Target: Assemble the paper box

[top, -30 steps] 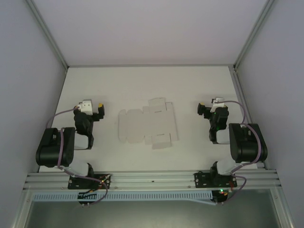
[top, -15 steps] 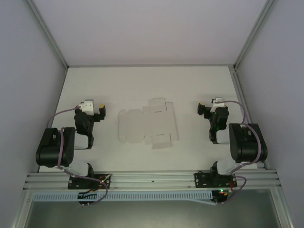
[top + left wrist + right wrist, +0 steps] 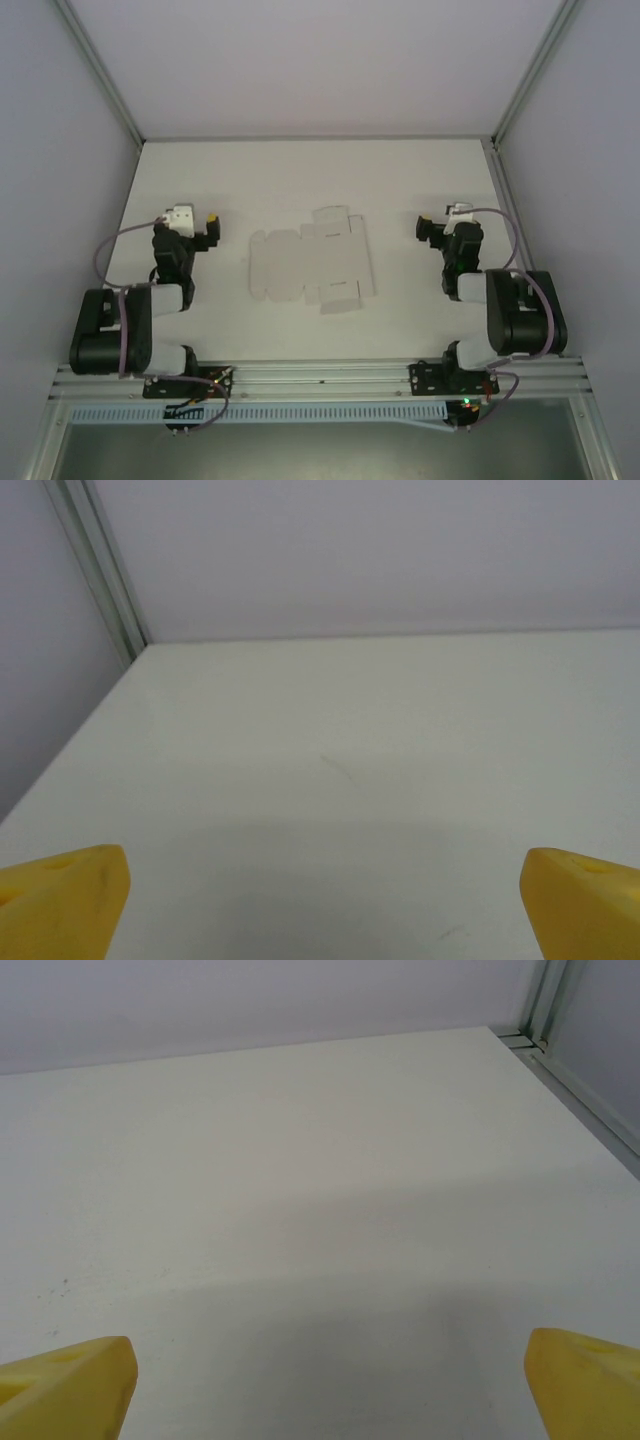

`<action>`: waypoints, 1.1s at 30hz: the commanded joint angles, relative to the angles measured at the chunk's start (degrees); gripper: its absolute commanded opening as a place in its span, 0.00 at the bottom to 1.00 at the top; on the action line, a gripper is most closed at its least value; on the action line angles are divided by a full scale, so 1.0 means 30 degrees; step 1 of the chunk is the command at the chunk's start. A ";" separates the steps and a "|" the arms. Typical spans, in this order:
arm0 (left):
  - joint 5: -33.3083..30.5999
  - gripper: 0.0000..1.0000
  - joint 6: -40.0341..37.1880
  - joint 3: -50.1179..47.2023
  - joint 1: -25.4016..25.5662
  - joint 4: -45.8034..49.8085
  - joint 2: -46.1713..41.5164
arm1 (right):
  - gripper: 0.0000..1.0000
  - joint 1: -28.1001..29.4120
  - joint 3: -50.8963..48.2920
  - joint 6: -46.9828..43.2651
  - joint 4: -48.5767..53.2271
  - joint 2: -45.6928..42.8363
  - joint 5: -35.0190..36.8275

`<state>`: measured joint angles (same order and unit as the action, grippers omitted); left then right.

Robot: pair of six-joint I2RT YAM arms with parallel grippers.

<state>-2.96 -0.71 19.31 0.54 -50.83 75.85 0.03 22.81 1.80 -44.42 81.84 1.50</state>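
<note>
Lying flat on the white table point(image 3: 300, 175), the paper box point(image 3: 310, 262) is an unfolded cut-out sheet with its flaps spread out. It sits between the two grippers and touches neither.

From the left gripper point(image 3: 209, 228) the sheet is off to its right with a clear strip of bare table between them. From the right gripper point(image 3: 423, 229) it is off to the left, a little further away. Each gripper sits beside the sheet, roughly level with its far half.

The left gripper's jaws stand wide apart with nothing between them. In the left wrist view its yellow fingertips point(image 3: 62, 895) sit at the two bottom corners. Ahead of them there is bare tabletop running to the back wall, and a metal corner post point(image 3: 98, 570) stands off to the gripper's left.

The right gripper's jaws are spread wide too, and they hold nothing. In the right wrist view its yellow fingertips point(image 3: 68, 1385) frame plain table, with a metal rail point(image 3: 560, 1035) ahead and to the gripper's right, where the table meets the side wall.

Both arms are folded back close to the frame rail point(image 3: 320, 373) at the near edge.
</note>
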 commanded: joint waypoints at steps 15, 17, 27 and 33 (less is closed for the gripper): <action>0.3146 1.00 0.6717 0.4879 0.4009 1.2398 -0.1793 | 0.95 0.7606 0.8448 0.6183 1.5492 -0.1050 -0.2653; 0.3058 1.00 0.6239 0.5211 0.4564 1.3281 -0.1666 | 0.99 0.8488 0.8908 0.6868 1.5220 -0.0214 -0.3725; 0.4670 1.00 0.8412 0.4434 0.4892 1.4351 -0.1238 | 1.00 0.9891 1.0081 0.9594 1.2521 0.5171 -0.7377; 0.5905 1.00 0.8528 0.4385 0.4890 1.4960 -0.0264 | 1.00 0.9817 0.9622 0.9554 1.3321 0.6274 -0.5698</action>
<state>11.73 23.49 33.56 15.00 -7.73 73.93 29.67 51.81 29.04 -4.60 100.01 -17.74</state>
